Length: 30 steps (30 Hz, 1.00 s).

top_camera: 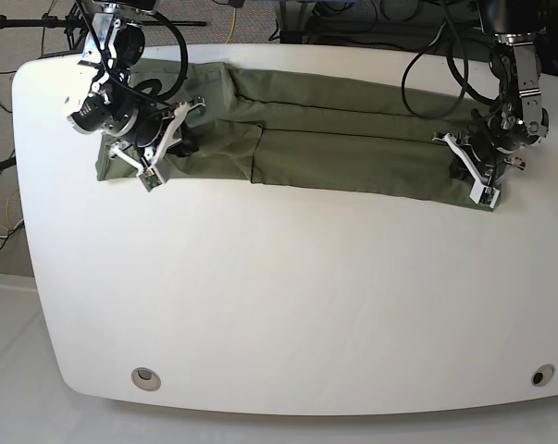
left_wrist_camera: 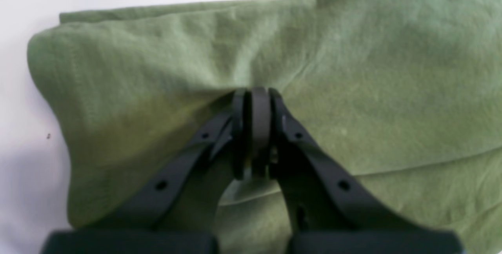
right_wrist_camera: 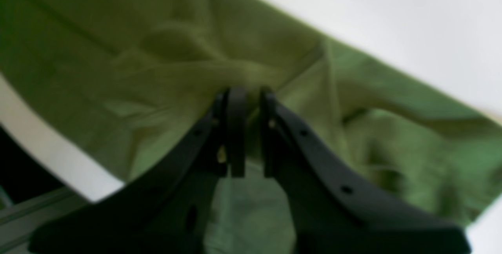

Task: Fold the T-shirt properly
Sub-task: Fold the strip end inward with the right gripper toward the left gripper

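T-shirt: olive, folded lengthwise into a long band across far part of white table, left to right in base view.
L gripper: at band's right end in base view, jaws together, empty above the cloth.
R gripper: at left end, jaws nearly closed but empty, above the cloth.
Reason, prob.: one arm per end can take hold of the band for a crosswise fold. Not yet done.

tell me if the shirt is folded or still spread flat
Partly folded: the T-shirt lies as a long narrow band across the table, with layered edges showing along its length.
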Available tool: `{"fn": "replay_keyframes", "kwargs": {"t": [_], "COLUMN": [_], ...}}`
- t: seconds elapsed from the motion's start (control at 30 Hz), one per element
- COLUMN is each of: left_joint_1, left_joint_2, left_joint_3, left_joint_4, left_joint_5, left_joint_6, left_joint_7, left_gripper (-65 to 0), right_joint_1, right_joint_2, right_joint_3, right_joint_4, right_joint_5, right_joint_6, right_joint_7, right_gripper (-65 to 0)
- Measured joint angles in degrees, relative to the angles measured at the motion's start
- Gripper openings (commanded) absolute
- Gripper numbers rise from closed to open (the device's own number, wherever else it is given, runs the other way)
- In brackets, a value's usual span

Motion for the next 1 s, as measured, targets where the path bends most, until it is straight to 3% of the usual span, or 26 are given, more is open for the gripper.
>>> {"fn": "replay_keyframes", "kwargs": {"t": [0.6, 0.87, 1.0], "left_joint_1": [-0.04, 0.28, 0.26], "left_joint_2": [0.13, 0.02, -0.04], "left_joint_3": [-0.02, -0.07, -0.07], "left_joint_4": [0.02, -0.04, 0.00], "left_joint_5": [0.70, -0.02, 0.02], "left_joint_6": [-0.02, 0.02, 0.00], "left_joint_7": [-0.07, -0.35, -0.20], "left_gripper": [-65.0, -65.0, -65.0], "right_joint_1": [-0.96, 4.68, 5.95], "right_joint_2": [-0.26, 2.75, 3.93], "right_joint_3": [2.67, -1.73, -2.01], "right_joint_4": [0.00, -8.90, -11.52], "right_joint_5": [-2.47, -2.03, -2.05], "right_joint_6": [-0.11, -0.17, -0.17], "right_joint_7": [2.82, 3.63, 3.80], "right_gripper": [-52.7, -56.2, -64.3]}}
